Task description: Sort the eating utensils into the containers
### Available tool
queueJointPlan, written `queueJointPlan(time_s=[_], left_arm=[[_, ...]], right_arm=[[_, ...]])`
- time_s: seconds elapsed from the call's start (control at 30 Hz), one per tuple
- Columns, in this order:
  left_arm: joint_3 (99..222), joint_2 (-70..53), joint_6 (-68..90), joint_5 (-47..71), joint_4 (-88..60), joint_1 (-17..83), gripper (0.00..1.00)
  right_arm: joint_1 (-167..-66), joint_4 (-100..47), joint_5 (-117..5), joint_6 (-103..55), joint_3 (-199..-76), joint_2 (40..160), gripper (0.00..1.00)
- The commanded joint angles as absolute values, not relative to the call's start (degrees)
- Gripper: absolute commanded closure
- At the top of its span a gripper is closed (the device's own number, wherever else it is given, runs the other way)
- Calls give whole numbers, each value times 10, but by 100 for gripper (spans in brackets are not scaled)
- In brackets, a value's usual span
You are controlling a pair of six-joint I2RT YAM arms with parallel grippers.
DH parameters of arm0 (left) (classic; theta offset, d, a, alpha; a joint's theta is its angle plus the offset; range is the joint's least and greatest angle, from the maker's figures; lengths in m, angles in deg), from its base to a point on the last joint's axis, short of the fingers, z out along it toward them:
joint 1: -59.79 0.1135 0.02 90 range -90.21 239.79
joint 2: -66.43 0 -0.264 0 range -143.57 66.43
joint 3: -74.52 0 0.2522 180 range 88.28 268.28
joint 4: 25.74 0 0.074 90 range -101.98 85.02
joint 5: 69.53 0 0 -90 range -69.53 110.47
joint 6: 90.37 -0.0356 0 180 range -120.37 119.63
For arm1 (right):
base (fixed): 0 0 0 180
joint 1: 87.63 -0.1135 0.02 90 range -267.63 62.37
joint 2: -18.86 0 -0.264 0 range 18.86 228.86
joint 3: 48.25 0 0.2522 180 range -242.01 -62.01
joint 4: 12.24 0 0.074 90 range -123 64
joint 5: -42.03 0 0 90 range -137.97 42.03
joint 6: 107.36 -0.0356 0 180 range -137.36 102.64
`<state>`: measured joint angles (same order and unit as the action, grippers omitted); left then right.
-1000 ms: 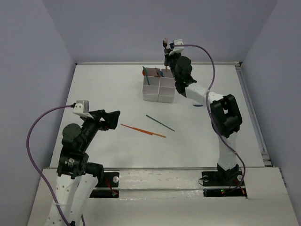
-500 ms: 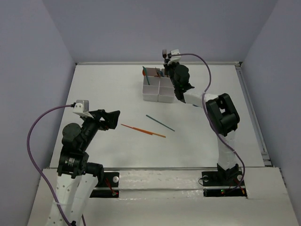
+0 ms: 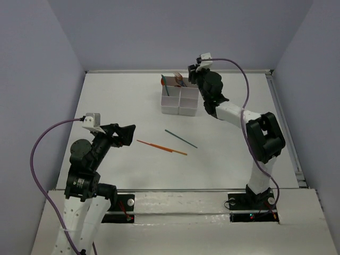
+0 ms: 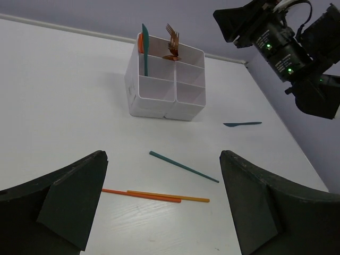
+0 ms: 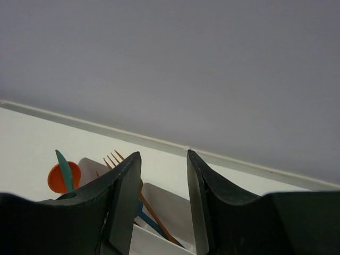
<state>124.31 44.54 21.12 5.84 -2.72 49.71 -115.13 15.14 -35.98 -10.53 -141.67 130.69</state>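
The white six-compartment box (image 3: 179, 101) stands at the back middle of the table. A brown fork (image 3: 179, 79) leans in its back part, next to a teal utensil (image 4: 144, 45) and an orange spoon (image 5: 57, 178) in the back left compartment. My right gripper (image 3: 193, 73) is open and empty just behind and to the right of the box; the fork's tines (image 5: 113, 158) show past its left finger (image 5: 125, 196). Two orange sticks (image 3: 162, 147) and a teal stick (image 3: 180, 138) lie mid-table. My left gripper (image 3: 127, 134) is open and empty, left of the sticks.
A small teal utensil (image 4: 241, 124) lies on the table to the right of the box, under the right arm. Grey walls close the table at the back and sides. A rail (image 3: 281, 122) runs along the right edge.
My right gripper held the brown fork above the box, lowered it into a back compartment, let go and drew slightly right. The left arm has not moved.
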Motion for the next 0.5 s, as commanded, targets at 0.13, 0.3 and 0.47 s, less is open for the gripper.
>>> queueJointPlan(time_s=[0.13,0.3,0.47], left_arm=[[1236,462,205,50,-57,500,1],[1237,469,205,46,-57,500,1],[1236,489,205,53,-56,488,1]], right_arm=[[-1148,61,-289,-194,-1288,1147,58],[-1079,-135,-340,-281,-1241,1084,59],[-999,-241,-402,-312,-1212,1085,57]])
